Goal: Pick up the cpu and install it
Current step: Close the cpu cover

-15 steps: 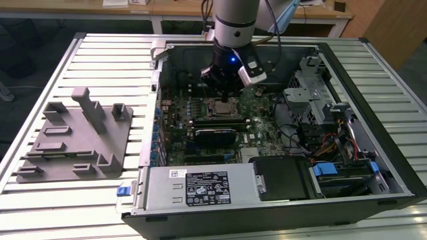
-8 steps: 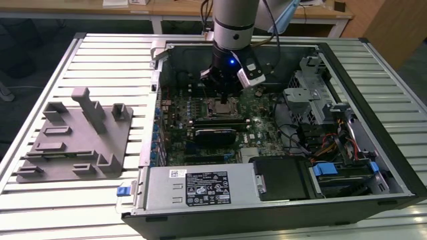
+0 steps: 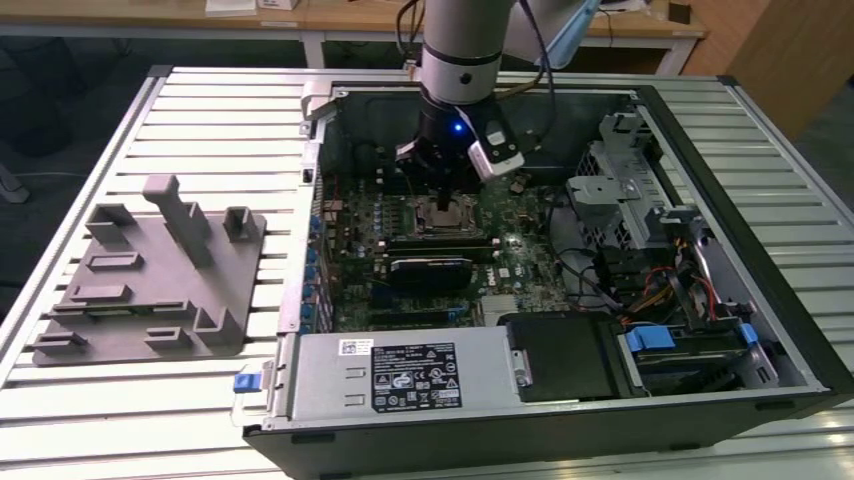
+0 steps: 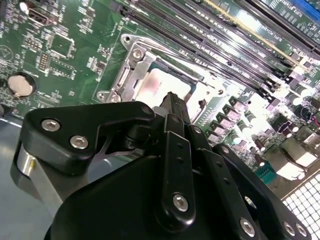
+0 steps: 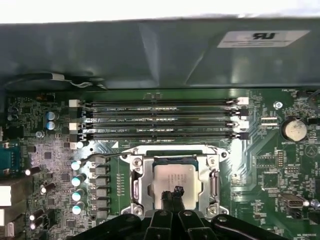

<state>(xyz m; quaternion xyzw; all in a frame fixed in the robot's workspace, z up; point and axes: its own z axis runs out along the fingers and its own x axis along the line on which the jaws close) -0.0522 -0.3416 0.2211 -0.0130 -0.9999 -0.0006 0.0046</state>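
cpu (image 5: 170, 176): lies flat in the socket frame (image 5: 136, 186) on the motherboard (image 5: 260, 165), silvery top up; you see it in both wrist views (image 4: 152, 82).
gripper (image 5: 176, 192): yours hangs straight over the cpu, tip low above its top; whether it touches, cannot tell.
fingers (image 4: 174, 107): pressed together into one narrow tip, pinching nothing.
fixture tray (image 3: 147, 290): on the table (image 3: 200, 120), just beside the open case (image 3: 767, 300), on the exterior view's left.
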